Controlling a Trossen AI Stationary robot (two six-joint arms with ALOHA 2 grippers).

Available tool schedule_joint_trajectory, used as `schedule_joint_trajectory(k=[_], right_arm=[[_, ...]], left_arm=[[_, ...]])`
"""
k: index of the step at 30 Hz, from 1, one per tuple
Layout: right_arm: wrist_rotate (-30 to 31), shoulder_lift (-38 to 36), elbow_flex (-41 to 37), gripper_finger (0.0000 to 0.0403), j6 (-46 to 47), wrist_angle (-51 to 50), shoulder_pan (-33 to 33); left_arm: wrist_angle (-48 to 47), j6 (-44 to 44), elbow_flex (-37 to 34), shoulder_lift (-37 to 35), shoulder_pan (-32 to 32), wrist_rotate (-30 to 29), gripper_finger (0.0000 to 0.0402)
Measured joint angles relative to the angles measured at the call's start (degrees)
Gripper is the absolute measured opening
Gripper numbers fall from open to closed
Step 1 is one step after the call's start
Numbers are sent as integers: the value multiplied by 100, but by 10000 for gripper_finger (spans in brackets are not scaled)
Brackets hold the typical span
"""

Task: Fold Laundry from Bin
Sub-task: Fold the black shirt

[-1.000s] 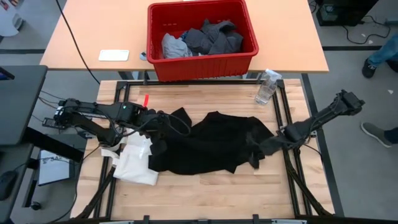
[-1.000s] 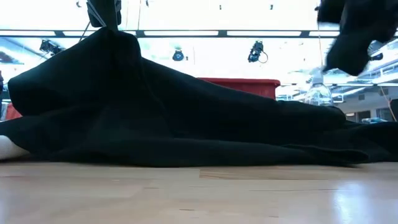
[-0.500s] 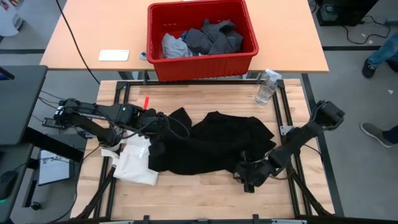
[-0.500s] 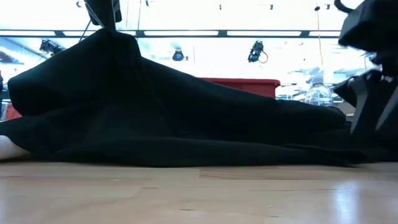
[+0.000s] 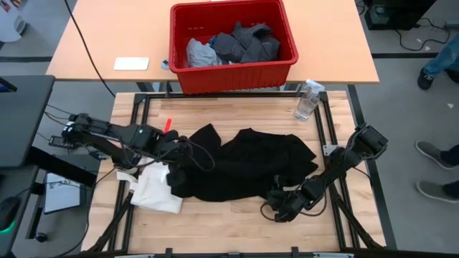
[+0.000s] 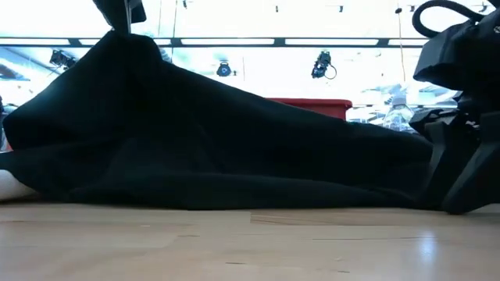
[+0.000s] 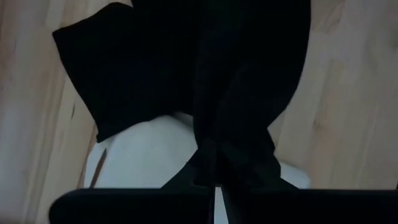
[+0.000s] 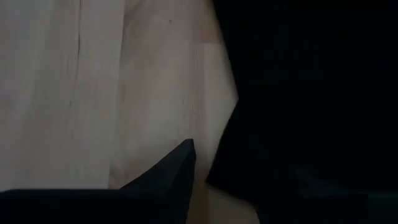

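A black garment (image 5: 244, 168) from the laundry lies spread across the wooden table, its left part pulled up into a peak (image 6: 129, 43). My left gripper (image 5: 174, 153) is shut on that peak, above a white cloth bag (image 5: 154, 188). My right gripper (image 5: 277, 206) is low at the garment's near right edge and open. One of its fingers (image 8: 177, 171) is over bare wood, and the other is lost against the black cloth (image 8: 298, 93). The red bin (image 5: 233, 72) stands on the far table with grey and dark laundry (image 5: 229, 44) inside. My left gripper pinches a bunched fold of the garment's left part (image 7: 214, 177) between its two fingers, coming from above and pointing steeply down. The cloth hangs below the fingers and slopes down to the table on the right, where the rest lies. My right gripper stands at the garment's near edge (image 8: 227, 155); I cannot tell whether it touches the cloth.
A water bottle (image 5: 308, 99) stands at the table's far right corner, and a small red thing (image 5: 168, 118) lies at the far left. A white flat object (image 5: 131, 63) lies on the far table left of the bin. Bare wood (image 5: 215, 222) runs along the near edge.
My right gripper has swung down from the garment's right end toward the table's near edge and left, turning as it went, and now sits low at the garment's near right edge. The garment's raised left part stays up.
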Motion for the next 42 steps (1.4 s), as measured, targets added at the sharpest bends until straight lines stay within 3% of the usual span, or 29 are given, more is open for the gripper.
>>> schedule_joint_trajectory(k=[3, 7, 11, 15, 21, 28, 38, 42], right_arm=[[32, -13, 2, 106, 232, -82, -12], [6, -62, 7, 22, 661, -434, -129], [-353, -209, 119, 9, 1482, -1097, -299], [-712, -779, 576, 5, 1611, -2454, -353], [-310, -1947, 2247, 3, 1660, -5116, -466], [748, -2764, 4319, 2, 2099, -7388, -567], [1947, -2846, 6755, 2, 892, -7905, -955], [2221, -2750, 7386, 2, 301, -7919, -1212]], left_arm=[[-31, -1, 0, 0, -62, -2, 17], [-33, -267, 0, 0, -68, -2, 18], [-138, -728, 0, 0, -64, -2, 17], [-251, -779, 0, -3, -55, -23, 6], [-590, -740, 241, -109, -97, -247, 3], [-782, -340, 1407, -153, -161, -890, 2], [-421, 2017, 3534, -162, -110, -1735, 1], [-281, 2515, 3908, -174, 42, -1759, 1]])
